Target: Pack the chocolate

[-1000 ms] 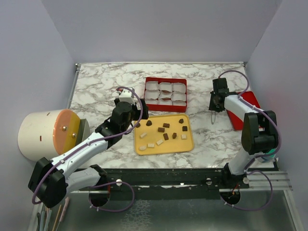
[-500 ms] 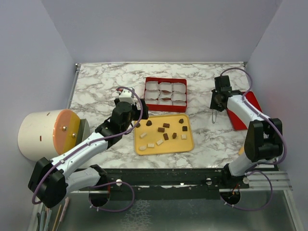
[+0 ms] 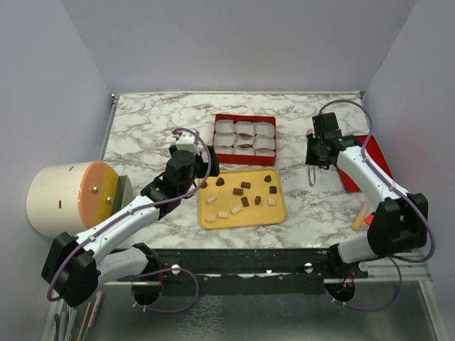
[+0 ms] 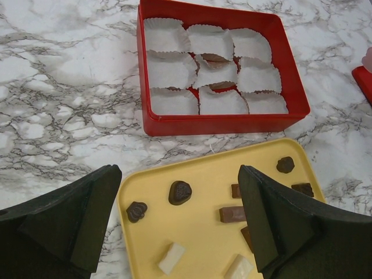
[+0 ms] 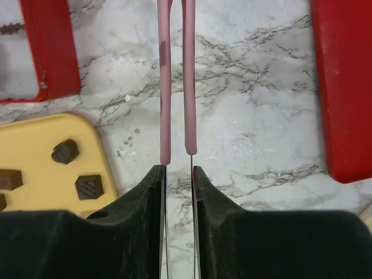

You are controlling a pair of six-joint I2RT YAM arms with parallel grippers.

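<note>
Several brown pieces of chocolate (image 3: 245, 186) (image 4: 179, 192) lie on a yellow tray (image 3: 245, 217) (image 4: 200, 238), mixed with white pieces. Behind it a red box (image 3: 245, 117) (image 4: 216, 124) holds white paper cups; two middle cups show brown pieces (image 4: 216, 57). My left gripper (image 3: 203, 182) (image 4: 179, 174) stands open over the tray's left end, nothing between its fingers. My right gripper (image 3: 317, 152) (image 5: 177, 170) is shut on pink-tipped metal tongs (image 3: 311, 176) (image 5: 165, 87), whose tips hang over bare marble to the right of the tray.
A red lid (image 3: 371, 150) (image 5: 343, 87) lies at the right edge under the right arm. A large cream cylinder with an orange face (image 3: 67, 195) sits at the far left. A beige stick (image 3: 360, 217) lies near the right arm's base.
My right gripper has shifted a little left with the tongs, and that arm's elbow has swung down toward the near right. The left arm has not moved.
</note>
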